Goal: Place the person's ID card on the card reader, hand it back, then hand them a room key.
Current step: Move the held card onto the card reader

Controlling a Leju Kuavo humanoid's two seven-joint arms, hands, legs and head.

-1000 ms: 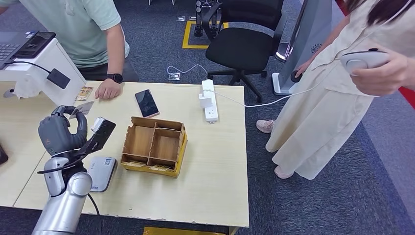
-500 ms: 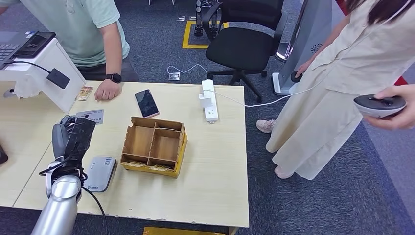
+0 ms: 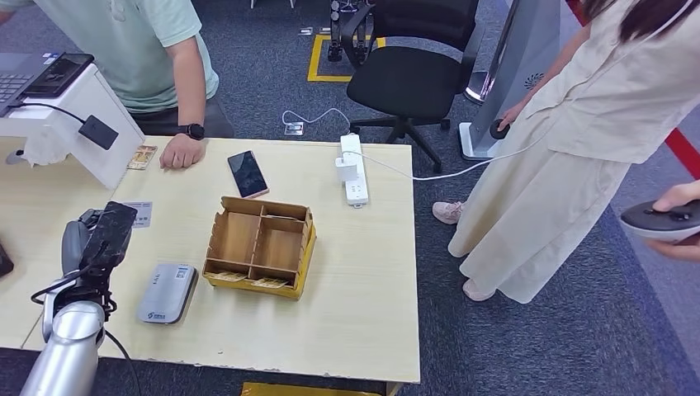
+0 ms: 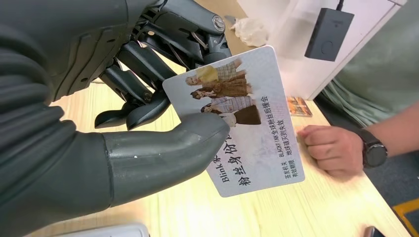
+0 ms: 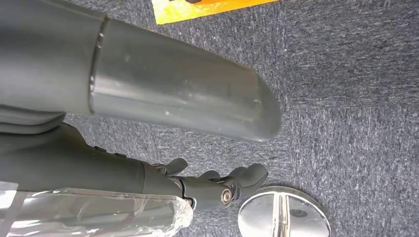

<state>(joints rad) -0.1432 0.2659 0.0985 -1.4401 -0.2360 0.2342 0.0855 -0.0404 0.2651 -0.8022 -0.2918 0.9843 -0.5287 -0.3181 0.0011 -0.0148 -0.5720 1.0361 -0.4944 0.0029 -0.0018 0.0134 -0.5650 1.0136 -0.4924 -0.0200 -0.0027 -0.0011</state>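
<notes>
Glossy rectangular ID card point(image 4: 242, 123) pinched by ribbed grey left hand point(image 4: 99, 123).

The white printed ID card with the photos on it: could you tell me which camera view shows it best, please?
The left wrist view: the white printed ID card faces the camera, pinched by the left hand. In the head view only its corner peeks past that hand.

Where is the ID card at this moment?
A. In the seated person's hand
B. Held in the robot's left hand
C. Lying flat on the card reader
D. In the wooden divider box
B: the left wrist view shows the ID card pinched between the thumb and fingers of the left hand, off the card reader.
</notes>
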